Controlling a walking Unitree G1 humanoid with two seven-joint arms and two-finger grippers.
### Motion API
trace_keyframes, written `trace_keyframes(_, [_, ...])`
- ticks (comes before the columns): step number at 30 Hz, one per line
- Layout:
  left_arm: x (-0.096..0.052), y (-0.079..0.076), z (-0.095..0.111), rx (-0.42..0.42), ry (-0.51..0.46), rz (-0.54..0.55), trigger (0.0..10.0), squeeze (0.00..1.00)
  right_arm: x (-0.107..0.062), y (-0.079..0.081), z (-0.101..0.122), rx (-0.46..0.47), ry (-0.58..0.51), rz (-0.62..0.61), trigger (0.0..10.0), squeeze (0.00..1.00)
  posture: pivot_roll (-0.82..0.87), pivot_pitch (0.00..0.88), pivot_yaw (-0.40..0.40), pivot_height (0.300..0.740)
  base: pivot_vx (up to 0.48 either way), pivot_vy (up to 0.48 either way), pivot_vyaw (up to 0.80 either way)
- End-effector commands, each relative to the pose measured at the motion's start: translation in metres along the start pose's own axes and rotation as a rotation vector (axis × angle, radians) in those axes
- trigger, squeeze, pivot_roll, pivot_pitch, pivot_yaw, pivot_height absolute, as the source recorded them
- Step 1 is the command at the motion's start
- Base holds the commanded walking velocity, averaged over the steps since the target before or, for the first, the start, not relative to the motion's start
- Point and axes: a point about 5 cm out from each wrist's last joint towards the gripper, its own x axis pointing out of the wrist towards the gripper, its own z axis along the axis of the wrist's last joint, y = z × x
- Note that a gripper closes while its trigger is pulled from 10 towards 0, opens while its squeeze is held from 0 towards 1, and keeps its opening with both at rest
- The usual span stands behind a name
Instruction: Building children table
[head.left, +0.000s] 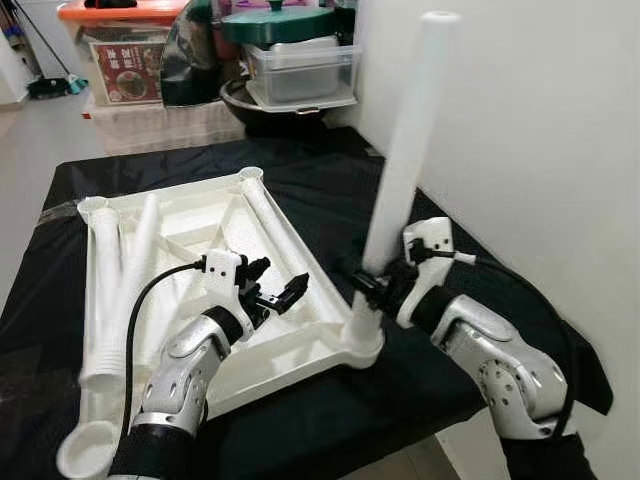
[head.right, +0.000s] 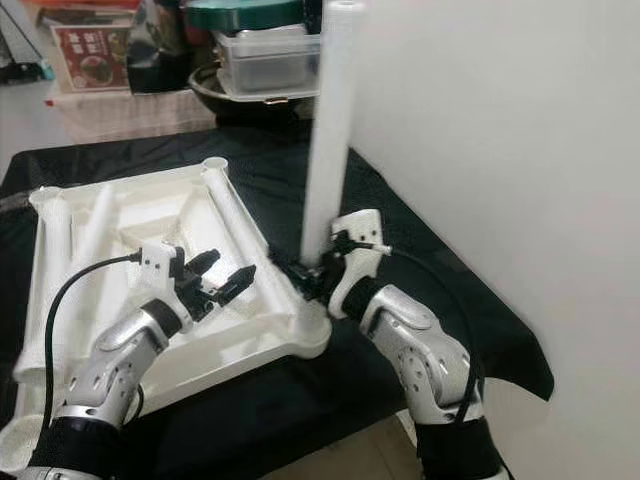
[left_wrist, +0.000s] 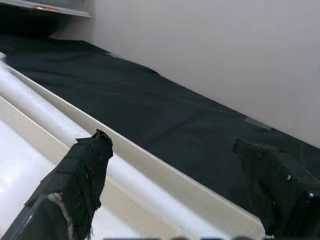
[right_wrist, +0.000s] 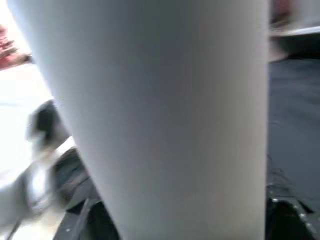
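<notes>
Black-draped table (head.left: 330, 200) held upturned white tabletop (head.left: 200, 225). White leg (head.left: 405, 150) stood upright in tabletop's near right corner socket, slightly tilted. Right gripper (head.left: 375, 285) clamped leg near base. Left gripper (head.left: 275, 290) hovered over tabletop, fingers apart, empty.

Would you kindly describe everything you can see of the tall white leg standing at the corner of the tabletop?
The white leg is a smooth, matte tube that looks like plastic, about even in width up to a flat, round top. It stands nearly upright, leaning a little toward the wall, with its lower end at the near right corner socket of the upturned white tabletop. The right gripper is closed around it just above the socket. The left gripper hovers open beside it, apart from it.
</notes>
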Motion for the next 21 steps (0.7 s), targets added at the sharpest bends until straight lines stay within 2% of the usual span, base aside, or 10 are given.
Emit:
trace_keyframes(1, [0.0, 0.001, -0.003, -0.004, 0.016, 0.001, 10.0, 0.0, 0.005, 0.014, -0.005, 0.017, 0.024, 0.102, 3.6, 0.0, -0.09, 0.0, -0.047, 0.74, 0.0, 0.0, 0.0])
trace_keyframes(2, [0.0, 0.001, -0.003, -0.005, 0.015, 0.001, 10.0, 0.0, 0.003, 0.018, -0.01, 0.015, 0.046, 0.148, 0.0, 0.0, -0.09, 0.0, -0.05, 0.74, 0.0, 0.0, 0.0])
trace_keyframes(8, [0.0, -0.001, -0.003, -0.007, 0.015, 0.0, 10.0, 0.0, 0.004, 0.01, -0.024, 0.018, 0.083, 0.087, 0.0, 0.0, -0.09, 0.0, -0.05, 0.74, 0.0, 0.0, 0.0])
trace_keyframes(10, [-0.001, -0.002, -0.003, -0.01, 0.015, -0.003, 10.0, 0.0, 0.007, -0.039, -0.036, 0.043, 0.138, -0.406, 0.0, 0.0, -0.09, 0.0, -0.046, 0.74, 0.0, 0.0, 0.0])
trace_keyframes(11, [-0.001, -0.002, -0.003, -0.01, 0.015, -0.003, 10.0, 0.0, 0.007, -0.039, -0.036, 0.043, 0.138, -0.406, 0.0, 0.0, -0.09, 0.0, -0.046, 0.74, 0.0, 0.0, 0.0])
trace_keyframes(14, [-0.001, -0.002, -0.003, -0.012, 0.014, -0.005, 10.0, 0.0, -0.021, -0.082, -0.05, 0.126, 0.196, -0.99, 0.0, 0.0, -0.1, 0.0, -0.047, 0.74, 0.0, 0.0, 0.0])
trace_keyframes(18, [-0.001, -0.003, -0.003, -0.012, 0.013, -0.004, 10.0, 0.0, -0.026, -0.077, -0.049, 0.106, 0.172, -1.028, 0.0, 0.0, -0.09, 0.0, -0.047, 0.74, 0.0, 0.0, 0.0])
trace_keyframes(19, [-0.001, -0.003, -0.003, -0.011, 0.013, -0.003, 10.0, 0.0, -0.024, -0.072, -0.048, 0.096, 0.17, -1.005, 1.8, 0.0, -0.09, 0.0, -0.047, 0.74, 0.0, 0.0, 0.0])
trace_keyframes(20, [-0.001, -0.003, -0.003, -0.012, 0.013, -0.002, 10.0, 0.0, -0.019, -0.067, -0.046, 0.066, 0.179, -0.98, 1.8, 0.0, -0.09, 0.0, -0.048, 0.74, 0.0, 0.0, 0.0])
trace_keyframes(21, [-0.001, -0.003, -0.003, -0.013, 0.013, -0.003, 10.0, 0.0, -0.014, -0.063, -0.045, 0.033, 0.196, -0.941, 10.0, 0.0, -0.1, 0.0, -0.046, 0.74, 0.0, 0.0, 0.0])
